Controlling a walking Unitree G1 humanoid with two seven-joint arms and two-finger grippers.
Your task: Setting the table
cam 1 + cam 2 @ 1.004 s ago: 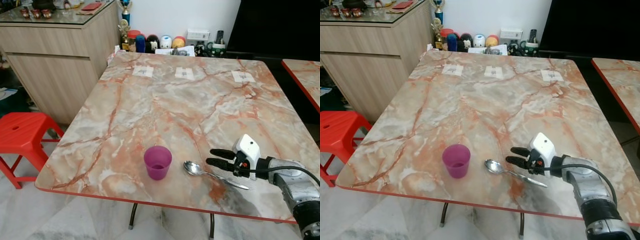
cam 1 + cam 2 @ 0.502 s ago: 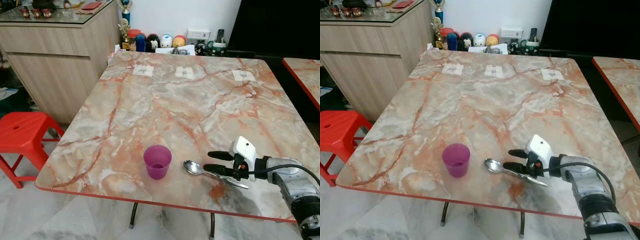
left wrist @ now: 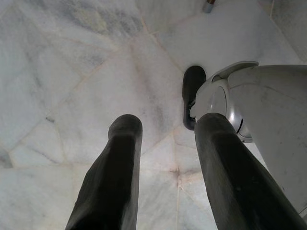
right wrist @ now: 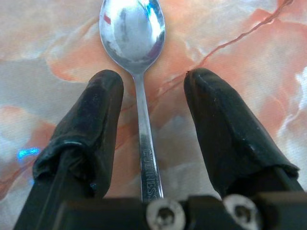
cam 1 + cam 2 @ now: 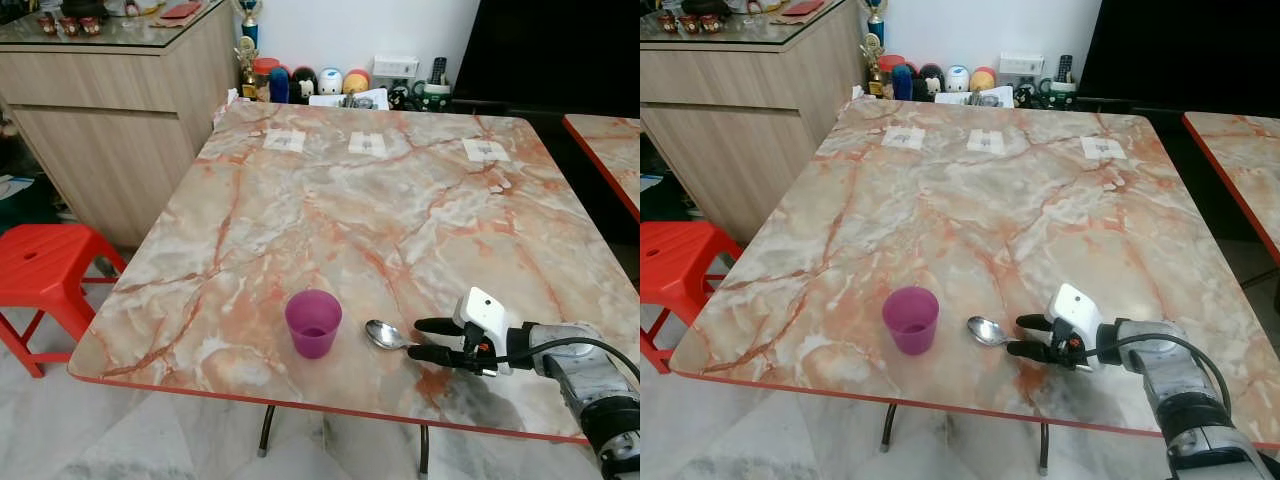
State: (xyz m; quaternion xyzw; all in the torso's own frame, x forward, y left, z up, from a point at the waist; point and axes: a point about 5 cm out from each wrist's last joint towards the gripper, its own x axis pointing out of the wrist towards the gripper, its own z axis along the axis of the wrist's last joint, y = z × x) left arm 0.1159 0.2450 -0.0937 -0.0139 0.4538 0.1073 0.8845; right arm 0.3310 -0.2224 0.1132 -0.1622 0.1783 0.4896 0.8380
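Spoon (image 4: 139, 96) lies flat on the marble table (image 5: 380, 200) near its front edge, right of the purple cup (image 5: 313, 323). Risk: the thin handle lies flush on hard marble, so closing fingers may ride over it or skid it aside. Right gripper (image 4: 153, 120) is spread wide and unclenched, fingers straddling the handle, bowl just beyond the fingertips. Left gripper (image 3: 165, 158) hangs idle, released, over the floor.

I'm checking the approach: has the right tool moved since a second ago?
Yes. The right tool has dropped lower toward the marble table, its open fingers now astride the silver metal spoon's handle.
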